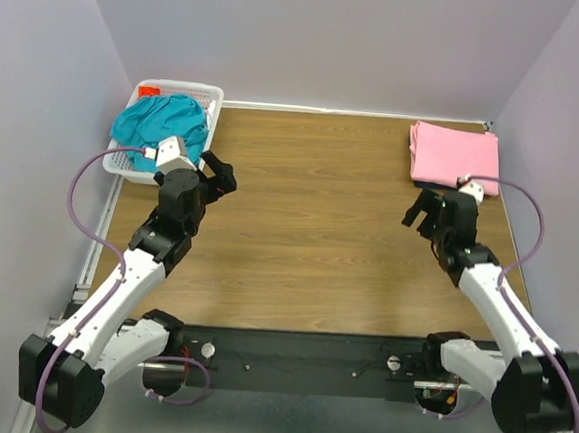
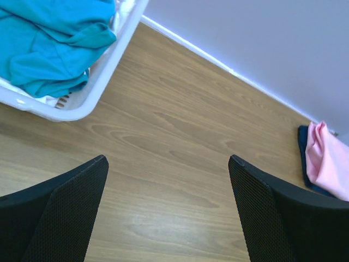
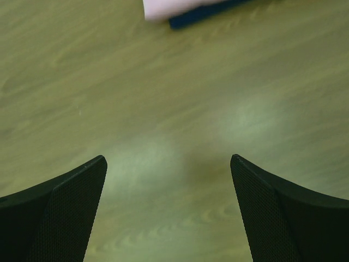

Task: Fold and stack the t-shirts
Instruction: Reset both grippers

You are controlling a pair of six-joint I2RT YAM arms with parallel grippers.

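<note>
**Two shirts stacked, more in the basket, both grippers empty**

A wooden table [image 1: 307,248] fills the workspace, closed in by pale lilac walls [image 1: 324,39] on three sides. The left arm [image 1: 124,284] reaches forward towards the far left corner. The right arm [image 1: 503,304] reaches towards the far right corner. A purple cable [image 1: 76,195] loops beside each.

A white plastic basket [image 1: 215,105] sits in the far left corner of the table. The teal shirt [image 1: 162,121] lies crumpled on top of others inside it, heaped up to the rim.

In the far right corner the pink shirt [image 1: 453,154] lies folded into a neat rectangle. The navy shirt [image 2: 301,148] lies directly under it, showing only as a thin dark edge along the side of the pink one. The stack is well apart from the basket, with bare wood between them.

The left gripper [image 2: 168,158] hangs over bare table just beside the basket, touching nothing. Its black fingers [image 2: 65,207] are spread wide with nothing between them. The right gripper [image 3: 169,158] hangs over bare wood near the front edge of the stack. Its fingers [image 3: 283,207] are likewise wide apart and empty.
</note>
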